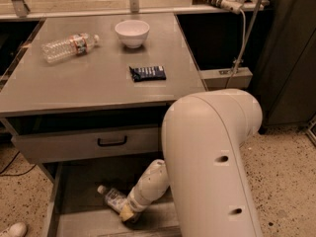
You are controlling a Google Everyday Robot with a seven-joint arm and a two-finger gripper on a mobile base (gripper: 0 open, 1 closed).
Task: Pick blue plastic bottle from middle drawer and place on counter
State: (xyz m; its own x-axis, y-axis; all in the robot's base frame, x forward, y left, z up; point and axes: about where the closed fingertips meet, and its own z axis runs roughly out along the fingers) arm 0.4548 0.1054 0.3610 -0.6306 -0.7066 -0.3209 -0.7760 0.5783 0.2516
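Observation:
The blue plastic bottle lies on its side on the floor of the open middle drawer, white cap pointing up-left. My gripper reaches down into the drawer on the end of the white forearm and is at the bottle's lower end, touching or overlapping it. The counter is the grey cabinet top above the drawer.
On the counter lie a longer ribbed clear bottle with a red-and-white label, a white bowl and a dark snack packet. A closed drawer front with a black handle sits above the open drawer. My large white arm housing fills the lower right.

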